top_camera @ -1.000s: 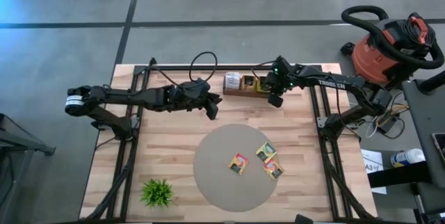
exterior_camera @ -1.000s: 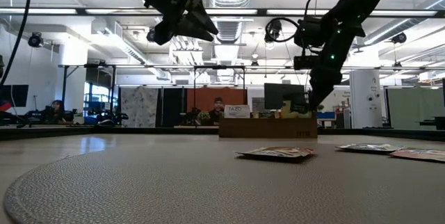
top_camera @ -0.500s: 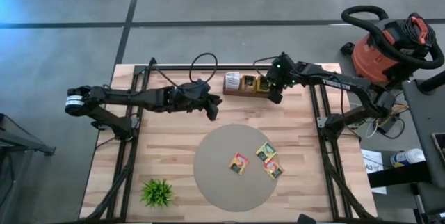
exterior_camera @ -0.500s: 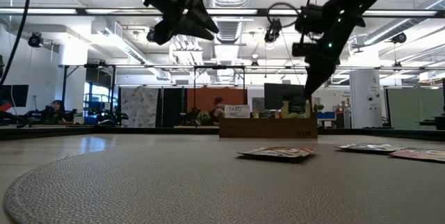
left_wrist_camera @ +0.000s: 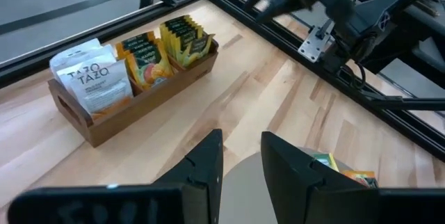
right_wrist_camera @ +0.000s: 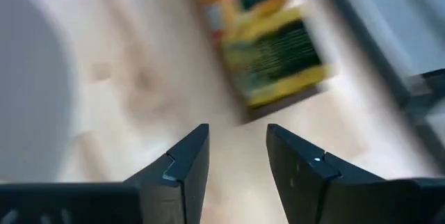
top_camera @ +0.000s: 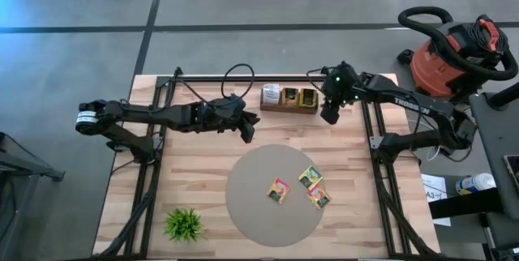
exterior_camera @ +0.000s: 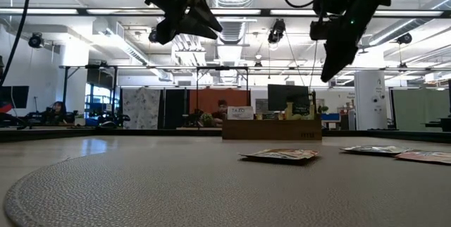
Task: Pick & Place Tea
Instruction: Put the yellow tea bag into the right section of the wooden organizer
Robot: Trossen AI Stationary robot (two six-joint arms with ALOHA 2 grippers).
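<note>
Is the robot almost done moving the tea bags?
Not nearly. Three tea bags already lie on the round grey mat. The right gripper is empty and open beside the wooden box; the left gripper waits open above the table. Many tea bags remain in the box.

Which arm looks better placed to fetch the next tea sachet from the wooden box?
Probably the right: the right gripper hangs open just beside the wooden box of sachets. The left gripper hovers farther off, over bare table.
</note>
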